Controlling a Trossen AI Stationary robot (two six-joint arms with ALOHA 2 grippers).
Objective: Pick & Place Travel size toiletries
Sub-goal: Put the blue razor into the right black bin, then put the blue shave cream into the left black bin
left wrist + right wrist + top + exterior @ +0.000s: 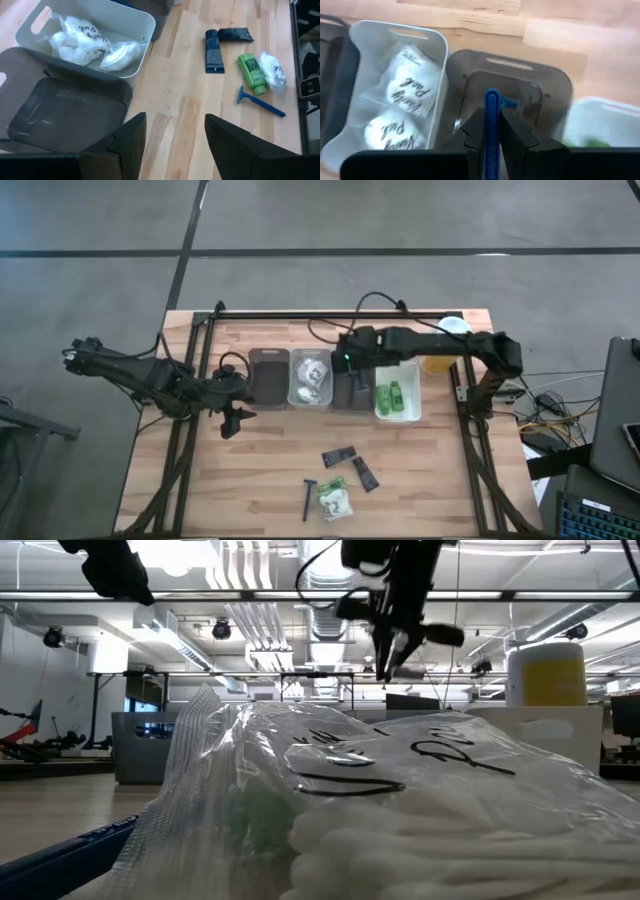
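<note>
Four trays stand in a row at mid-table: a dark tray, a clear tray with white packets, a second dark tray and a clear tray with green tubes. My right gripper hangs over the second dark tray, shut on a blue razor. On the near table lie two dark tubes, a green tube, a white packet and another blue razor. My left gripper waits open near the row's left end. My right gripper pinches the blue razor's handle between its two fingers, with the handle running along the fingers. The fingers slant steeply down from above. The razor's head end sticks out past the fingertips, clear above the dark tray.
A tall yellow bottle with a white cap stands at the far right, behind the right arm. A black frame rail runs along the table's far edge. Bare wood lies between the trays and the loose items near the front.
</note>
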